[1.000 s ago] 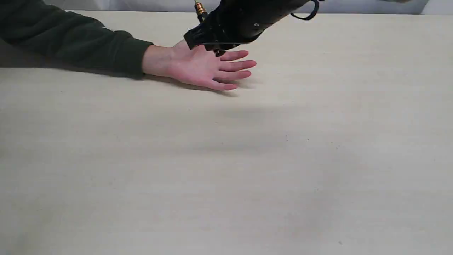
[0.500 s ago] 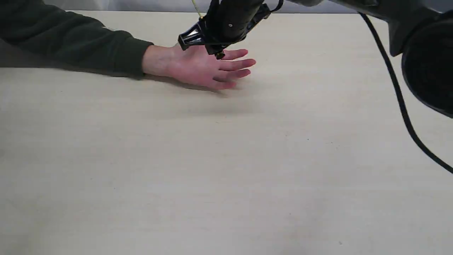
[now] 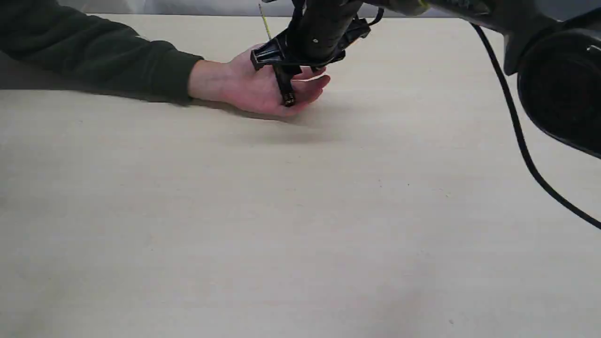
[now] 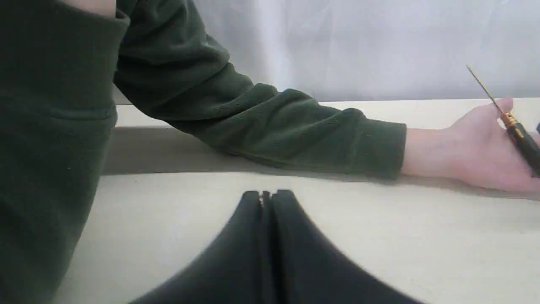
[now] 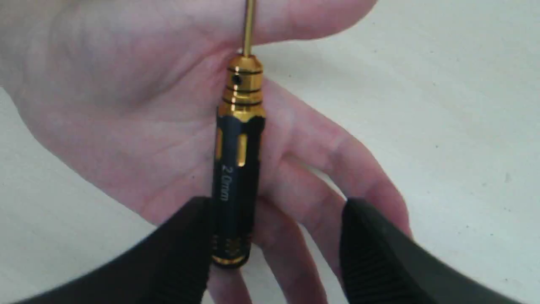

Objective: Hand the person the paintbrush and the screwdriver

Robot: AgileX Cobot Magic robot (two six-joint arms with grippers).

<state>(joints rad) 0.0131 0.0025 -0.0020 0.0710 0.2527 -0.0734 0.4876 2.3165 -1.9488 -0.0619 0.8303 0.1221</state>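
Observation:
The person's bare hand (image 3: 249,87) lies palm up on the table, its arm in a dark green sleeve (image 3: 94,56). The screwdriver (image 5: 236,169), black-handled with gold rings, rests slanted on the palm and fingers, its thin golden shaft (image 3: 265,21) pointing up and back. My right gripper (image 5: 276,207) is open around the handle's rear end; one finger (image 5: 181,249) touches the handle and the other (image 5: 379,253) stands well apart. The hand (image 4: 485,152) and screwdriver (image 4: 521,141) also show in the left wrist view. My left gripper (image 4: 265,198) is shut and holds nothing. The paintbrush is out of view.
A pale beige table (image 3: 300,211) fills the scene, with a white backdrop (image 4: 358,46) behind it. My right arm's black cable (image 3: 521,141) loops down at the right. The person's second green sleeve (image 4: 46,147) hangs close to my left gripper.
My right gripper sank toward the palm and opened. The screwdriver's handle dropped into the hand, and the person's fingers stayed open beneath it.

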